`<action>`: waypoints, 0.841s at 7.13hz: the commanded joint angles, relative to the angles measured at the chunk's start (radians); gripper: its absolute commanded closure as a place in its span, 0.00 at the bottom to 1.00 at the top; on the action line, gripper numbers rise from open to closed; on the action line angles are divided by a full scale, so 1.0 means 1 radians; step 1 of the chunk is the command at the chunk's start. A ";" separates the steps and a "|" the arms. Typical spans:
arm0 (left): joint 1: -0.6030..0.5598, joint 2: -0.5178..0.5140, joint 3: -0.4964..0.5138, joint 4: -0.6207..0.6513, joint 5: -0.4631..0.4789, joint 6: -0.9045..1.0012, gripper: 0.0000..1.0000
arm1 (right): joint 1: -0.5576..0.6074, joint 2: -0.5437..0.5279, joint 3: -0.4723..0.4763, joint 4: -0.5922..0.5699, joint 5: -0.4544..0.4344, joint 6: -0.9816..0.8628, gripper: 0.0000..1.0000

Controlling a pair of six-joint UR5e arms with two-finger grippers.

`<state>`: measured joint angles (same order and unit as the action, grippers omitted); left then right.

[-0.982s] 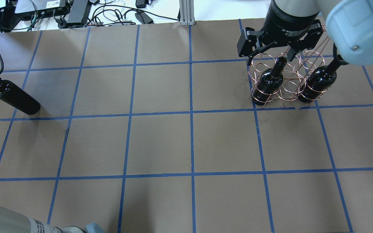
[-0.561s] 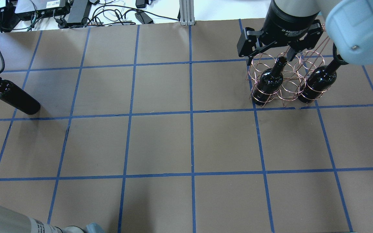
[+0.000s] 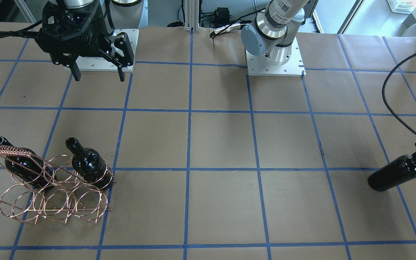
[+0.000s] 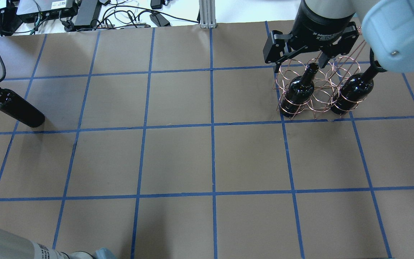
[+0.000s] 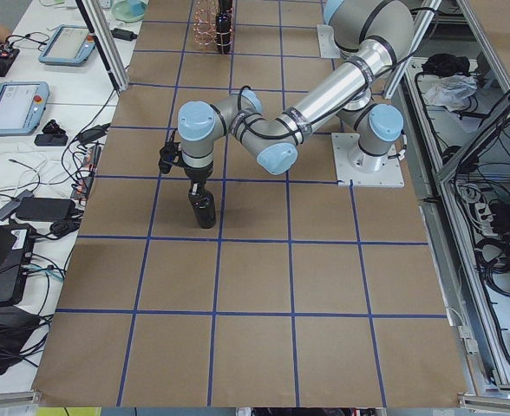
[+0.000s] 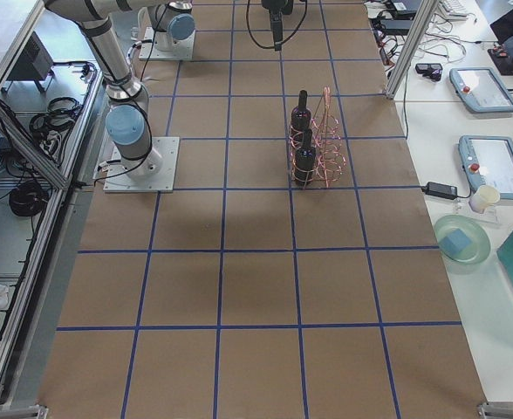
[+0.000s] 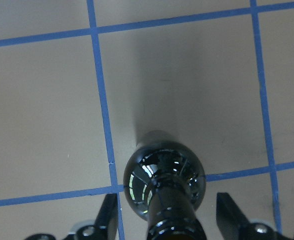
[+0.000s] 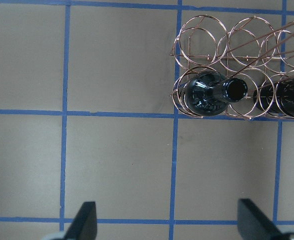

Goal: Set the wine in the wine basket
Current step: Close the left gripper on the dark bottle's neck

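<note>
**Jaws apart on both arms; the last bottle stands between the left pair**

Jaws of the left gripper [image 7: 169, 222] stand spread, one on each side of the neck of the wine [image 4: 18, 109], with a gap showing on both sides in the wrist view. Nothing is clamped. The bottle stands upright on the table [image 4: 210, 158] directly below this gripper, and its shoulder fills the space under the jaws. Straddling the narrow neck looks like the set-up for a top grasp, since the neck fits the opening where the wide body likely would not.

Jaws of the right gripper [image 3: 98, 74] are also wide apart and hold nothing. The wine basket [image 3: 54, 202] sits below and beyond them, well apart from the left pair. Two other bottles [image 3: 89, 166] stand in its rings. The ring between them looks free, so the wine probably belongs there, and the raised right gripper seems to be leaving room for that.
</note>
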<state>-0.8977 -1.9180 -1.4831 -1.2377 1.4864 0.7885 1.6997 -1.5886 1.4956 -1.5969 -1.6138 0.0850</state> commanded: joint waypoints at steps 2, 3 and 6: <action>-0.001 -0.001 0.000 -0.002 0.000 0.000 0.52 | 0.000 0.004 0.000 0.000 0.002 -0.001 0.00; -0.001 0.001 0.000 -0.002 0.000 -0.002 0.62 | 0.000 -0.002 0.000 0.002 0.000 -0.001 0.00; -0.010 0.025 0.000 -0.009 0.008 -0.005 0.96 | 0.000 -0.005 0.000 0.006 -0.002 0.001 0.00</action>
<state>-0.9014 -1.9048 -1.4834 -1.2426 1.4888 0.7862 1.6997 -1.5912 1.4956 -1.5940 -1.6147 0.0857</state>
